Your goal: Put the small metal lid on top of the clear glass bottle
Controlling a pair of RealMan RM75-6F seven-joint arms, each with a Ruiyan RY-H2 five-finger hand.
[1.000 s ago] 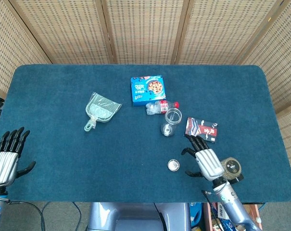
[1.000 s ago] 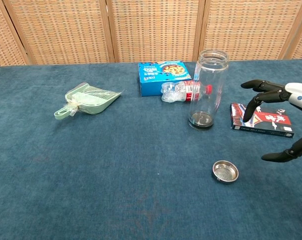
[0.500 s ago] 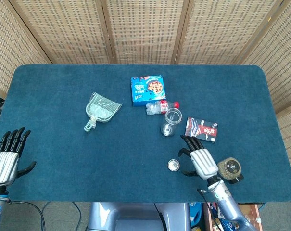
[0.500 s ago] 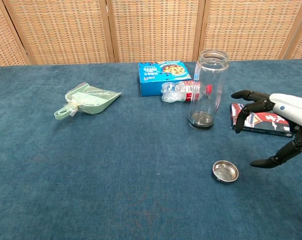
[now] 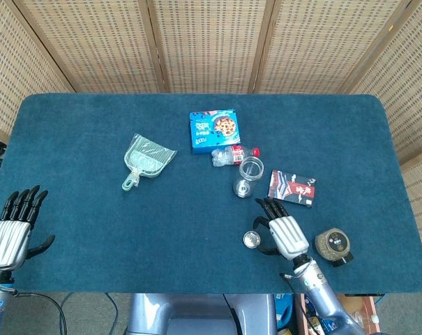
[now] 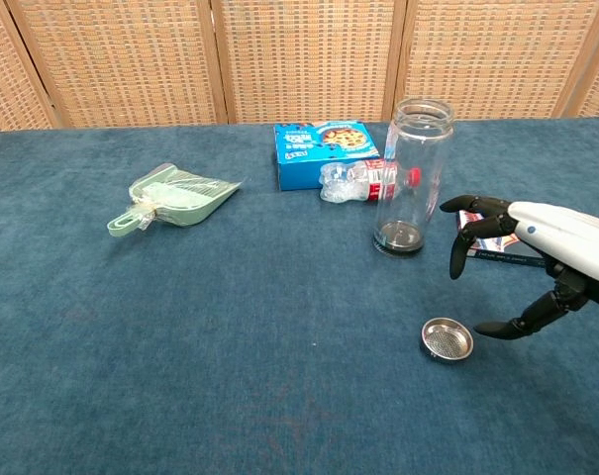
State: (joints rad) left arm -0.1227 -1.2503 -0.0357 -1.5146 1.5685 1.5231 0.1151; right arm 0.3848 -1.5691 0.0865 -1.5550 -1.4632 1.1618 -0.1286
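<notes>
The small round metal lid (image 5: 252,240) (image 6: 447,339) lies flat on the blue table cloth, in front of the clear glass bottle (image 5: 247,176) (image 6: 411,178), which stands upright with its mouth uncovered. My right hand (image 5: 283,234) (image 6: 537,249) hovers just right of the lid, fingers spread and curved down, thumb reaching toward the lid's rim without gripping it. My left hand (image 5: 12,227) hovers open at the table's near left corner, far from both objects.
A black-and-red packet (image 5: 292,188) lies right of the bottle. A small plastic bottle with a red cap (image 5: 233,155) and a blue box (image 5: 215,130) sit behind it. A pale green dustpan (image 5: 146,160) lies at mid left. A round dark object (image 5: 332,243) sits right of my right hand.
My right hand has moved slightly left and down toward the lid, ending right beside it. The lid, the bottle and my left hand have stayed put.
</notes>
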